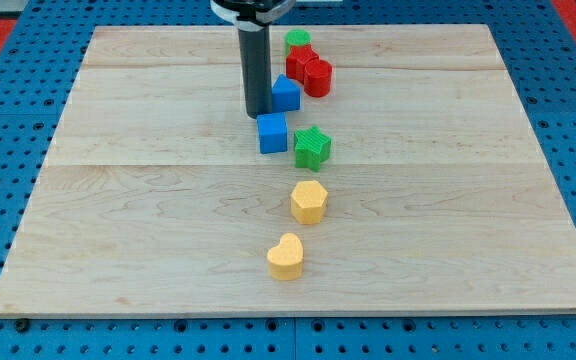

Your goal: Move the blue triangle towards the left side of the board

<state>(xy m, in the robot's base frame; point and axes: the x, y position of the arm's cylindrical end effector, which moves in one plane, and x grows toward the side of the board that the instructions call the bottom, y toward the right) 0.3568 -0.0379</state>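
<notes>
The blue triangle (286,93) lies on the wooden board (148,200) at upper middle. My tip (259,113) stands right beside its left side, at its lower left corner; whether they touch I cannot tell. A blue cube (273,132) sits just below the tip and the triangle.
Two red blocks (301,58) (317,77) crowd the triangle's upper right, with a green block (297,40) above them. A green star (312,147) sits right of the blue cube. A yellow hexagon (309,201) and a yellow heart (286,257) lie lower down.
</notes>
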